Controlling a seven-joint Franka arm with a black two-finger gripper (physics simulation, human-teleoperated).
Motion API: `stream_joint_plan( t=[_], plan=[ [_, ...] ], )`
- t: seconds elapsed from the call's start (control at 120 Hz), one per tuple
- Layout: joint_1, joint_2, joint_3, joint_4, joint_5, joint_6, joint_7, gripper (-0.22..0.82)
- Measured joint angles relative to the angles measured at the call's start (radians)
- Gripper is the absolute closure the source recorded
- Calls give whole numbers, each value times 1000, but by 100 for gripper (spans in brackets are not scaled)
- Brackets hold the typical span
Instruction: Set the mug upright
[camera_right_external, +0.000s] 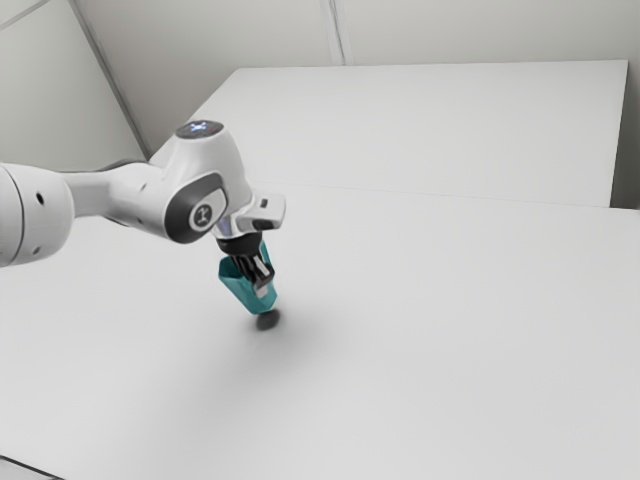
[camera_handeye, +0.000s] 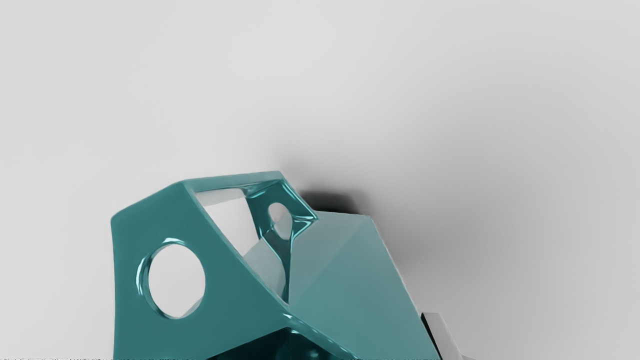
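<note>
Just over the pale table (camera_right_external: 400, 340), at the lower end of the arm, the teal mug (camera_right_external: 243, 292) is tilted, not upright, its narrower end pointing down in the exterior view. Close beneath that end lies a small dark shadow (camera_right_external: 268, 320) (whether the mug's lowest corner grazes the table, I cannot tell). The mug is angular, all flat facets and sharp edges. In the wrist view, one facet (camera_handeye: 130, 300) has a rounded hole with the pale surface visible through it, and a smaller hole shows farther in, beyond a wide gap in the teal frame.

The gripper (camera_right_external: 262, 286) is closed on the mug, by the look of it, with the mug tilted in its hold. One finger (camera_handeye: 442, 337) sits right against the mug's outer side in the wrist view; the other is hidden there, so its exact place of contact cannot be made out.

From the gripper, the white arm (camera_right_external: 115, 190) runs up and back to the exterior view's left, with dark trim around its joints. Beyond the table, a broad pale panel (camera_right_external: 430, 125) stretches across the back, with light walls (camera_right_external: 220, 35) behind it. A thin dark line (camera_right_external: 30, 468) crosses the near corner at the exterior view's left.
</note>
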Motion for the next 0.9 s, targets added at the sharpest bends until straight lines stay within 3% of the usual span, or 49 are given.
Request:
stream_joint_plan(
  t=[0.9],
  plan=[
    [-16,16,25,-67,113,80,-101,78]
  ],
)
